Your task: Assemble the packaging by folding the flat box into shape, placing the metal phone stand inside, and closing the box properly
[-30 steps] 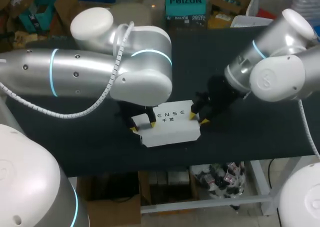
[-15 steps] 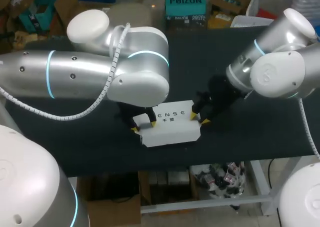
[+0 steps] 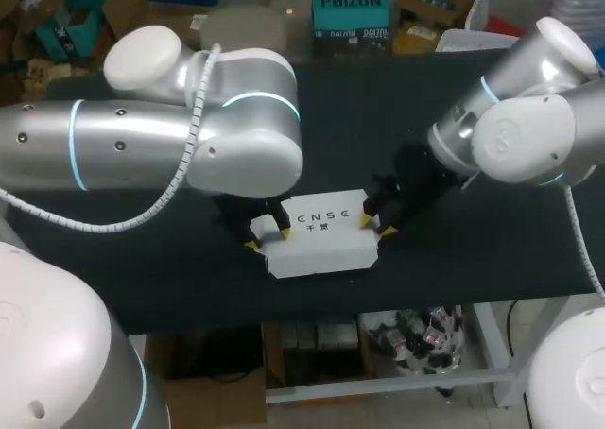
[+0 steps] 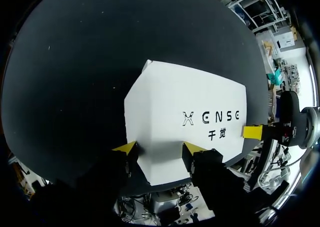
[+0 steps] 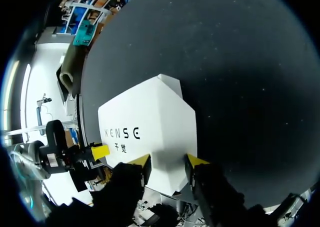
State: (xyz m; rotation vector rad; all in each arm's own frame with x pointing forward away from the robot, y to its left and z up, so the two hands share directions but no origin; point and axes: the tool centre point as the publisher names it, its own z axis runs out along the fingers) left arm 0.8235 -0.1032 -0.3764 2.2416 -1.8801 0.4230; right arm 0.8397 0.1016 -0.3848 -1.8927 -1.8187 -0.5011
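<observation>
White carton (image 3: pixel 321 245) lies on the black table (image 3: pixel 454 259) near its front edge, looking folded up, with your grippers at its two ends. The left gripper (image 3: pixel 268 238) and right gripper (image 3: pixel 375 225) both have their jaws spread, clamping nothing. Expect it to be light, thin-walled and easily dented, so hold it gently across the short ends.

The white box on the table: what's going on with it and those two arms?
Both arms are working on the white box, which lies on the dark table, folded into shape with its printed face up. The left gripper is at one end, the right gripper at the other. No phone stand shows, so whether it's inside can't be told.
</observation>
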